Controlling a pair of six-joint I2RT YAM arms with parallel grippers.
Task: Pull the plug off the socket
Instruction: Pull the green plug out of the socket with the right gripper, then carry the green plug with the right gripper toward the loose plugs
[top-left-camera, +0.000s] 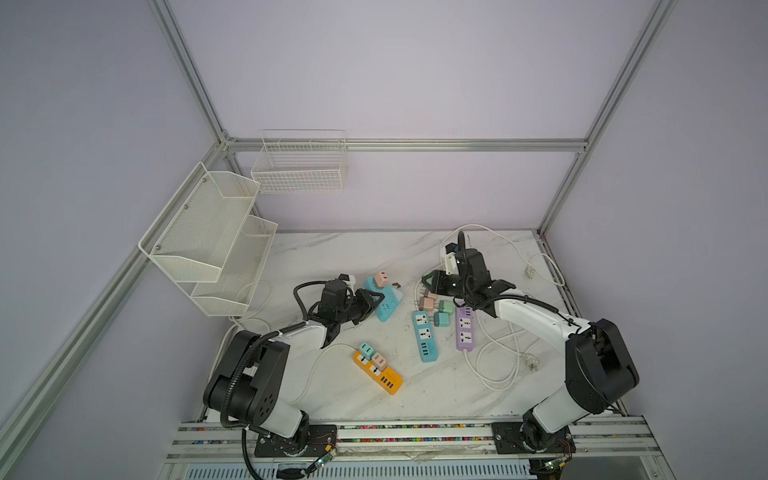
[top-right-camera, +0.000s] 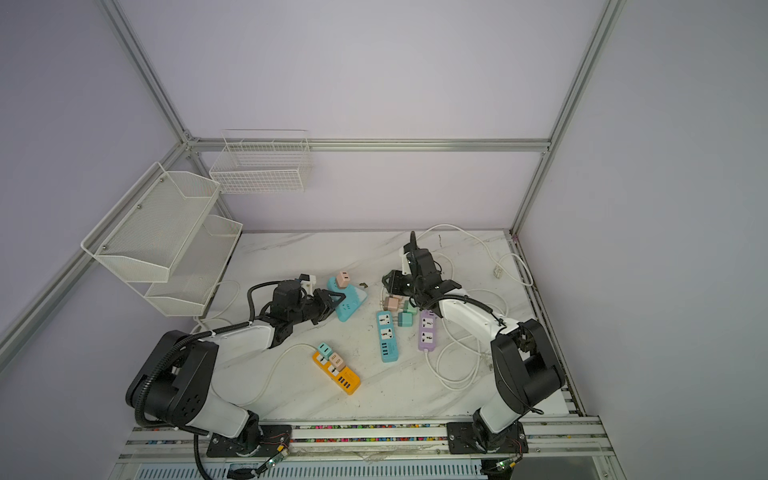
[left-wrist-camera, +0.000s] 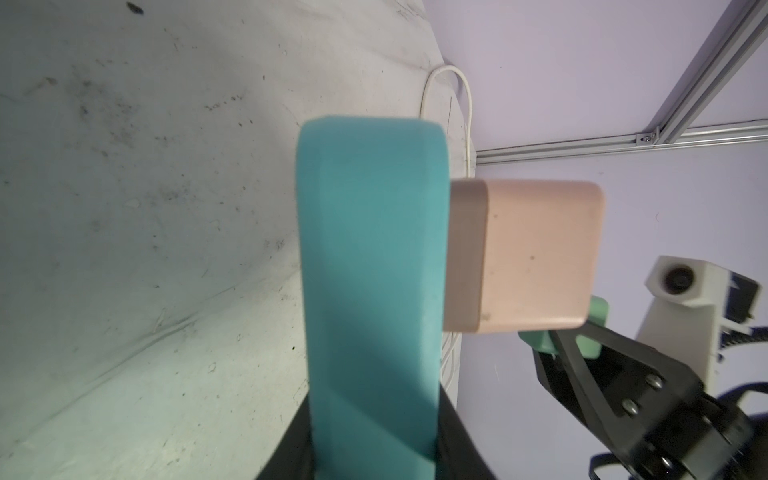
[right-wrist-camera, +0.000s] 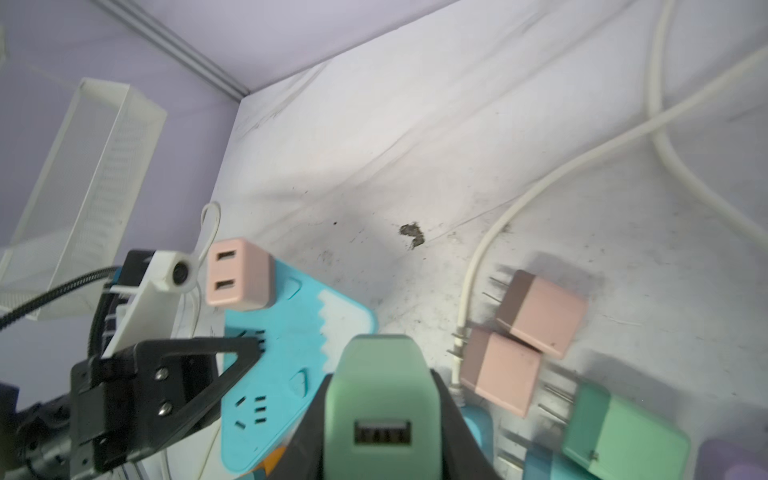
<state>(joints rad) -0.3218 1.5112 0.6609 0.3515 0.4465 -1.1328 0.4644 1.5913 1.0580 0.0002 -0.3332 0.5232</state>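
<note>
Lab test cell: aluminium frame (top-left-camera: 407, 145), plain walls (top-left-camera: 415, 83).

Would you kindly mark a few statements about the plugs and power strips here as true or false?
1. The left gripper is shut on the turquoise power strip. True.
2. The pink plug has been pulled out of that strip. False: it sits in the strip.
3. The right gripper is shut on a green plug. True.
4. The orange power strip carries no plugs. False: a teal plug and a second pink plug stand in it.
</note>
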